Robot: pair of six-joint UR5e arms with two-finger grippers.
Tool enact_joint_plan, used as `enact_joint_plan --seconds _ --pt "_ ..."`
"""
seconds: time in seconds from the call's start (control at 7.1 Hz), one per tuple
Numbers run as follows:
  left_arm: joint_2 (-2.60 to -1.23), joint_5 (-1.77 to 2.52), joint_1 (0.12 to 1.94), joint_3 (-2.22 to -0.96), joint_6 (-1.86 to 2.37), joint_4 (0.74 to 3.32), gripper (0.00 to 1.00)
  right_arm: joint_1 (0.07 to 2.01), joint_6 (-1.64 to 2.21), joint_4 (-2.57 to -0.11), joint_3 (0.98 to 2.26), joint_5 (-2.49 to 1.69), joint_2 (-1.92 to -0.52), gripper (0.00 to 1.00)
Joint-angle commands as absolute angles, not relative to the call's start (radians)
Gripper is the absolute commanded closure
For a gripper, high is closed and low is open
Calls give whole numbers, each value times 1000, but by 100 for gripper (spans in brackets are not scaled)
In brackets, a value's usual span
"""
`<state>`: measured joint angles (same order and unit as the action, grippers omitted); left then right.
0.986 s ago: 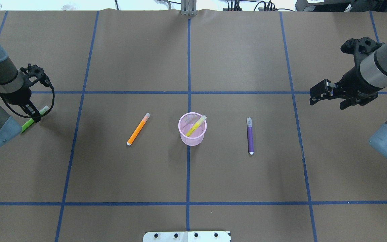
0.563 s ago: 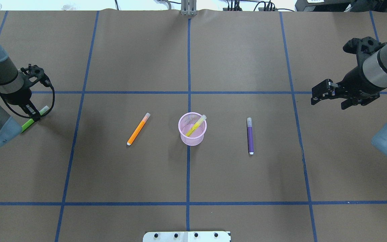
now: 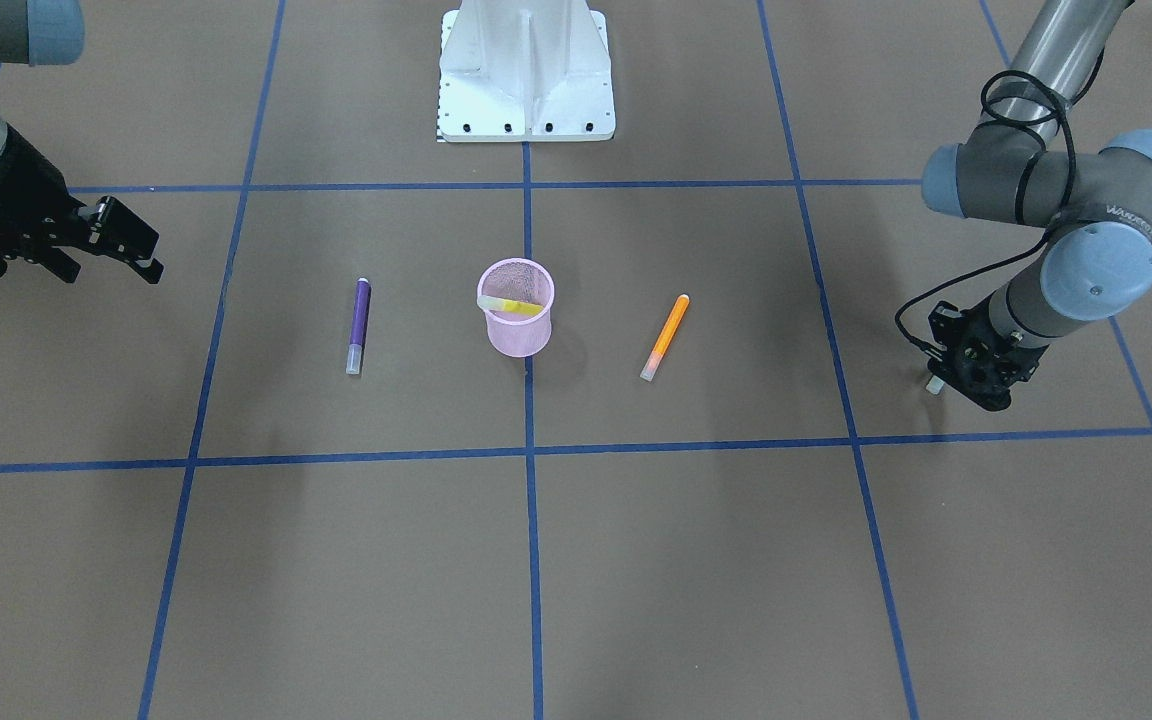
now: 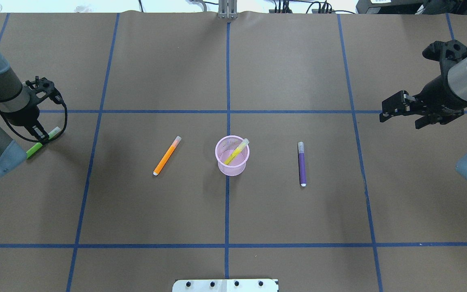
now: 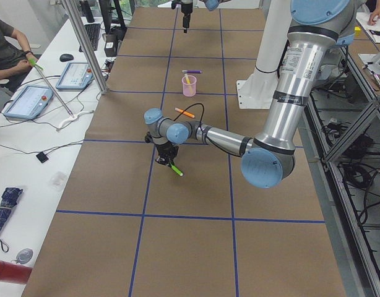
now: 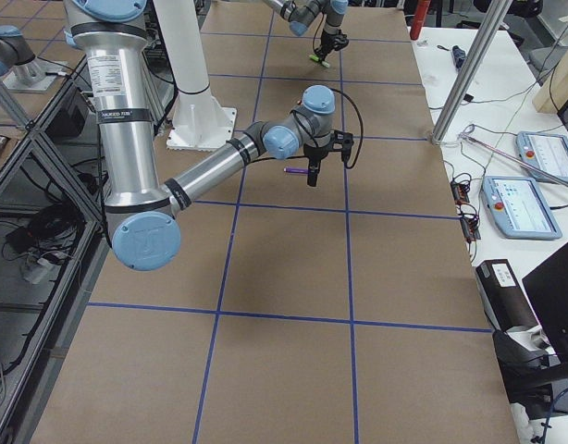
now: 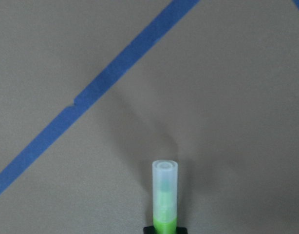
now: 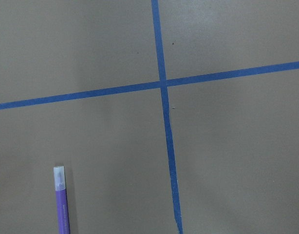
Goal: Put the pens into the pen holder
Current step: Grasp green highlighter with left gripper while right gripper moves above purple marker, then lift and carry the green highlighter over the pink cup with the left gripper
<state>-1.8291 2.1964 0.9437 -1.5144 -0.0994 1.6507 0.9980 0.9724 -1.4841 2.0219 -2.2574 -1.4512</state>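
Observation:
The pink mesh pen holder (image 4: 232,168) stands upright at the table's middle with the yellow pen (image 4: 236,151) leaning inside it. The orange pen (image 4: 166,156) lies flat to its left, the purple pen (image 4: 302,164) flat to its right. My left gripper (image 4: 41,140) is at the far left, shut on the green pen (image 4: 33,151). In the left wrist view the green pen's pale cap (image 7: 165,178) sticks out ahead of the gripper, just above the paper. My right gripper (image 4: 384,111) is open and empty at the far right, well off from the purple pen (image 8: 62,204).
Brown paper with blue tape lines (image 4: 227,81) covers the table. The robot's white base plate (image 4: 225,285) sits at the near edge. In the left side view, a white bench with control tablets (image 5: 30,101) and a seated person are beyond the table's far long edge.
My right gripper has drawn back to the right and slightly farther from the pen holder. My left gripper, with the green pen, has shifted only slightly. The pens on the table have not moved.

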Motion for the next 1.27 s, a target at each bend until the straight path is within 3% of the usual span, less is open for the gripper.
enact_joint_plan --seconds 0.0,0.42,0.85,1.13 --pt "-1829 2247 949 -1583 -88 1635 100 1015 973 -1483 2022 -2260 -1451 0" --pt "-1871 2167 931 -1870 154 1649 100 1060 959 -1483 2003 -2301 -1453 0" --pt "-2204 1989 709 -1876 406 1650 100 1062 959 -1480 1974 -2296 -1447 0" --pt "-2269 1759 602 -1875 508 1730 100 1062 962 -1479 1965 -2295 -1442 0"
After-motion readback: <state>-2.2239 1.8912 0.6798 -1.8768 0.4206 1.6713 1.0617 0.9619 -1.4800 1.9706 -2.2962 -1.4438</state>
